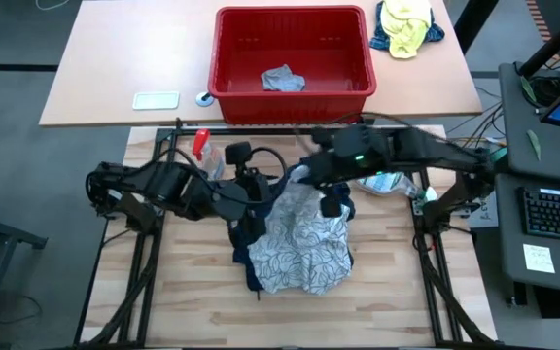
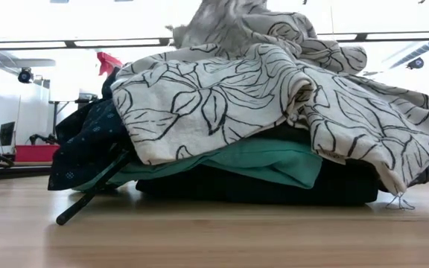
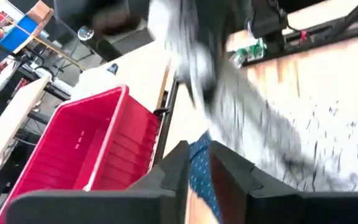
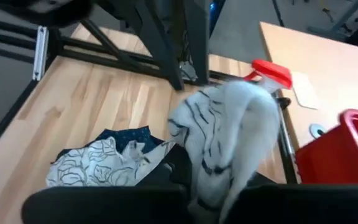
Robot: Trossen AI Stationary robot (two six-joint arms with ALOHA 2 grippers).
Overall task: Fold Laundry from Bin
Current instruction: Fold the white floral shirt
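High view: one bin [image 1: 224, 58] holding one grey garment [image 1: 283, 79]; right tool [image 1: 331, 200] clamps leaf-print cloth [image 1: 304, 248]; left tool [image 1: 251, 219] unclear.

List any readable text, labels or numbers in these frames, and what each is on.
None can be read.
White card on the far table: any print too small.
Yellow note by the keyboard: marks illegible.
Red bin: no label visible.
Leaf-print garment: pattern only, no lettering.

I see my two arms, left arm [image 1: 154, 187] and right arm [image 1: 406, 151], both black and jointed, black cables looping beside them; a green light glows on the right one.
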